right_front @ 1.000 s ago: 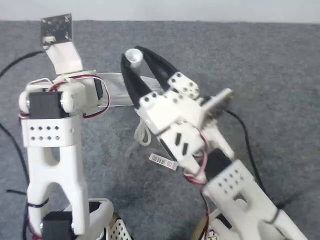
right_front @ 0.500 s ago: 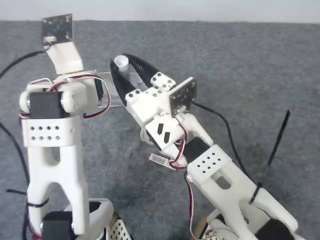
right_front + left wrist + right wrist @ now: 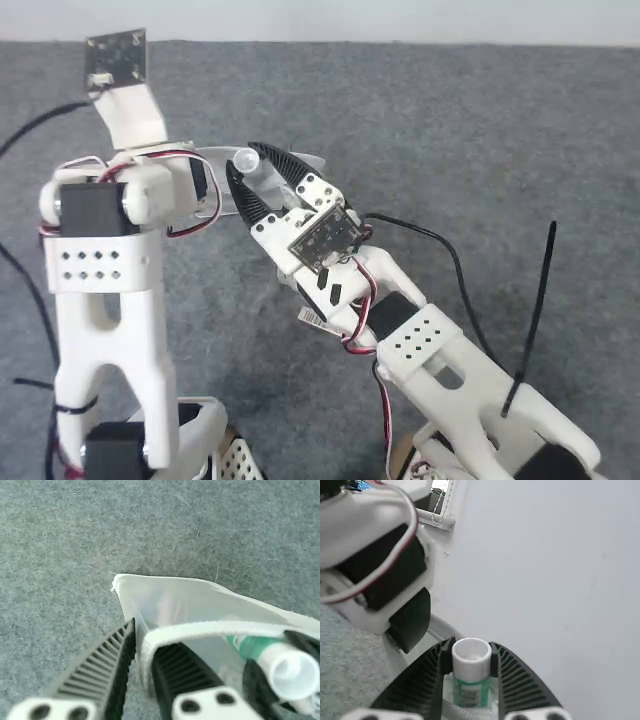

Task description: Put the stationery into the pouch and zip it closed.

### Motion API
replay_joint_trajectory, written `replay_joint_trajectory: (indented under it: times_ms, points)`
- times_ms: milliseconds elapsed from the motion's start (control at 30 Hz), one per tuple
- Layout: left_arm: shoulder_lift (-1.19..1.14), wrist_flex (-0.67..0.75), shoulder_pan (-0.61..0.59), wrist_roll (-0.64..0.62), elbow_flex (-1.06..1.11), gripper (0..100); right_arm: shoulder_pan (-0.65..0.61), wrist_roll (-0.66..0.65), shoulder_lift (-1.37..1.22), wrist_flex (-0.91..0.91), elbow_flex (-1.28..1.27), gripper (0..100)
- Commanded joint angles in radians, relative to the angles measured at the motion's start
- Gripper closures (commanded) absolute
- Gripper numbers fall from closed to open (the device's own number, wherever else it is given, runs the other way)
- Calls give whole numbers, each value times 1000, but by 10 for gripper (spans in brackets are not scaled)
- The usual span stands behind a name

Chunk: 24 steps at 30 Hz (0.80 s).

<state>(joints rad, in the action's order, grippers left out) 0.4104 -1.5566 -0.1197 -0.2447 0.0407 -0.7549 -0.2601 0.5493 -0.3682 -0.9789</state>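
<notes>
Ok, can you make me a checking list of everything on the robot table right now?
Surface: grey fuzzy mat covering the table.
Job's things: clear pouch with its mouth open; white tube with a green label, at the pouch mouth.
Clutter: small barcode label lying on the mat beneath the right arm.
Claws: left claw pinching the pouch's white rim; right claw gripping the tube.
Cables: black cable looping off the right arm; red and white wires on the left arm.
Surroundings: pale wall behind the table.
</notes>
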Motion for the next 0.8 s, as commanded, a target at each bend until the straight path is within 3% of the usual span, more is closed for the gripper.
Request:
replay_joint_trajectory:
  times_ms: [0, 133, 200, 600, 767]
  points:
    - [5, 5, -2, -15, -30, 990, -5, -25, -12, 41, 0, 929]
    - [3, 5, -2, -15, -30, 990, -8, -23, -12, 117, 5, 763]
    - [2, 5, -2, -15, -30, 990, -8, -23, -12, 125, 5, 729]
    - [8, 23, -2, -15, -4, 990, -8, -23, 10, 130, -5, 728]
    - [8, 23, -9, -15, -4, 990, -8, 64, 157, 271, -17, 728]
